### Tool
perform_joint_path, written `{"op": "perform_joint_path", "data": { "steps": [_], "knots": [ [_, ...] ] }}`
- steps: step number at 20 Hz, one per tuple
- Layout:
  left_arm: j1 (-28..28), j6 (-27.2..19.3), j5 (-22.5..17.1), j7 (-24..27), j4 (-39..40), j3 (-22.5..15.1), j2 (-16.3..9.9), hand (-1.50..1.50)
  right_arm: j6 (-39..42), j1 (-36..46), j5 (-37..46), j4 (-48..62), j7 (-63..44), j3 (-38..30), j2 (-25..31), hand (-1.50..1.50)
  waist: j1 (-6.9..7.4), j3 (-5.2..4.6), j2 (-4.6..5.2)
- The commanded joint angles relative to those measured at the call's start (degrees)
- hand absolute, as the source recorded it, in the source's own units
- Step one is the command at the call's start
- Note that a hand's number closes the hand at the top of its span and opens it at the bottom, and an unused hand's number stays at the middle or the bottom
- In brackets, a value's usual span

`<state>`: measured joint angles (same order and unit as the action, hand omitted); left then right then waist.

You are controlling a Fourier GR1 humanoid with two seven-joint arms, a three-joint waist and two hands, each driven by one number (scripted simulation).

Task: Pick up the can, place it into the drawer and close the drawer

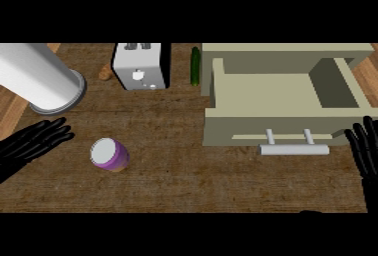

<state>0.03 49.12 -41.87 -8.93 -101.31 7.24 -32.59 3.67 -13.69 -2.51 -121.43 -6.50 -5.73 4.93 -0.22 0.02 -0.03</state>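
Head view: the can (110,155), purple with a white top, stands on the brown desk (184,185) toward the desk's left edge and nearer its front edge than its rear edge. The left hand (35,142) lies at the left edge, just beside the can but apart from it, fingers straight and spread, holding nothing. The drawer (284,102) is pulled open at the right rear area of the desk; its beige interior is visible, and its front panel carries a silver bar handle (294,149). The right hand (365,150) shows at the right edge, just beside the drawer's front corner, fingers straight and pointing rearward, holding nothing. A white toaster (140,67) stands at the rear edge, with a green cucumber (196,66) between it and the drawer. A large white cylinder (40,77) occupies the left rear corner.
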Motion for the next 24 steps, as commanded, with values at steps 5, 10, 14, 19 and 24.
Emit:
{"op": "perform_joint_path", "data": {
  "steps": [5, 10, 14, 19, 24],
  "knots": [
    [-1.48, 2.78, 10.37, 1.05, 3.71, -0.17, 8.06, -1.50, 3.46, -0.98, -2.14, 2.08, 2.85, -3.73, 0.79, -1.50, 0.05, -0.02, 0.00],
    [-0.80, 6.93, 17.93, 5.98, 7.44, 1.10, 11.26, -1.50, 2.40, 0.85, -0.92, 2.21, 2.15, -3.89, -0.41, -1.50, 0.17, -0.03, 0.02],
    [-3.35, 4.71, 25.70, 9.07, 10.32, -0.01, 16.16, -1.50, 3.50, 1.45, 0.43, 3.97, 2.50, -3.60, -0.12, -1.50, 0.12, -0.04, 0.03],
    [-7.61, 6.12, 30.68, 15.17, 19.14, 3.34, 15.05, -1.50, 5.88, -1.43, -0.98, 4.41, 6.09, -5.39, -0.68, -1.50, -0.09, -0.03, 0.03],
    [-10.80, 6.30, 38.09, 23.51, 28.42, 3.87, 13.97, -1.50, 3.62, 1.35, 1.57, 4.71, 3.73, -2.69, -2.95, -1.50, -0.08, -0.05, 0.09]
  ]
}}
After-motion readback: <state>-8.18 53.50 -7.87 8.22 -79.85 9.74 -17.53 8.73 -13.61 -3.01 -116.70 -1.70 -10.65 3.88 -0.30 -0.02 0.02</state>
